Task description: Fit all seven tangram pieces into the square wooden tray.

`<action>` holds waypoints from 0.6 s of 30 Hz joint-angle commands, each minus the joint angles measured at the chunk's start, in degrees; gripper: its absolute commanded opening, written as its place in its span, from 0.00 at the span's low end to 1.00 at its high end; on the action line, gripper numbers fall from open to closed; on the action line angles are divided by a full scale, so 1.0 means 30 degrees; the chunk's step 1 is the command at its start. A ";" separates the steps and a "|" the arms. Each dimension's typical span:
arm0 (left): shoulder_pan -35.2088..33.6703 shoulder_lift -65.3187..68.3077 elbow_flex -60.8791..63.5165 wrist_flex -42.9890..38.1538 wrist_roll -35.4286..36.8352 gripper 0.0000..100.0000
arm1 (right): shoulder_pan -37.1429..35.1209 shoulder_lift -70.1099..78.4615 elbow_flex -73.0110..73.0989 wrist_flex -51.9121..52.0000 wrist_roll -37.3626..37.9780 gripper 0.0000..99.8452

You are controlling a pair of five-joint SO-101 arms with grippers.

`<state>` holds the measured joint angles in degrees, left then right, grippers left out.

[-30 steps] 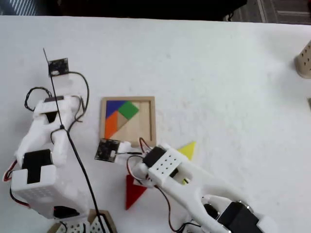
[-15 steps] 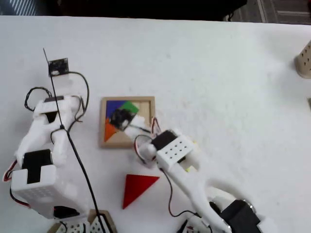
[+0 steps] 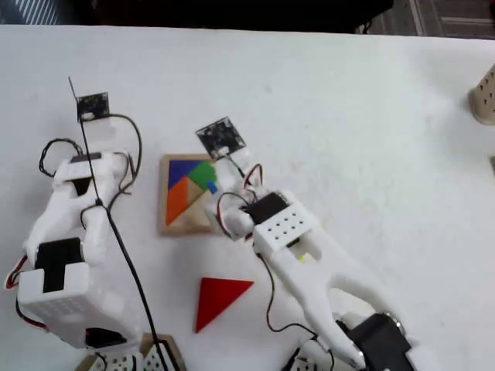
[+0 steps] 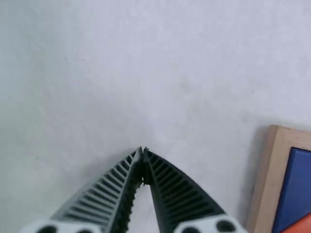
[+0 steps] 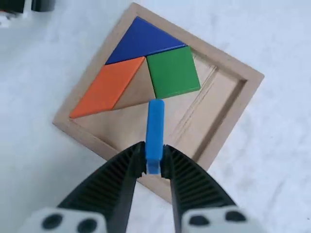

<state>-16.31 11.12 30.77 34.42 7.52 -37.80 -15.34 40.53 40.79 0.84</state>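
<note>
Around the square wooden tray (image 5: 214,54) the white desk (image 3: 363,100) lies open on the far side and toward the picture's right in the high view. The left arm (image 3: 66,232) sits folded close beside the tray's left rim, and the right arm (image 3: 298,247) reaches in from the near side over the tray's right part. A red triangle (image 3: 216,297) lies flat on the desk, nearer the camera than the tray and apart from it.

Inside the tray, a dark blue triangle (image 5: 143,41), an orange parallelogram (image 5: 109,90) and a green square (image 5: 172,73) lie flat and packed against one another in one half. The other half, and a wedge between the orange and green pieces, is bare wood.

The right pincer (image 5: 153,148) is clamped on a light blue piece (image 5: 155,131) held on edge, with a finger on each of its faces. The piece's far end reaches over the bare wood just beside the green square's corner. I cannot tell whether it touches the tray floor.

The left pincer (image 4: 142,160) is closed tip to tip with nothing between, low over bare desk just outside one tray corner.

From the high view the right arm covers much of the tray's right side, so that rim is hard to follow there. A pale perforated object (image 3: 483,97) at the far right edge is cut off.
</note>
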 commanded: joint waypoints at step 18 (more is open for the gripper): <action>-0.0190 -0.0161 -0.0908 0.0176 0.0176 0.02 | 0.0571 1.2557 -1.5473 0.6403 0.2930 0.28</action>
<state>-16.31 11.12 30.77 34.42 7.52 -37.27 21.32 1.76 55.91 8.75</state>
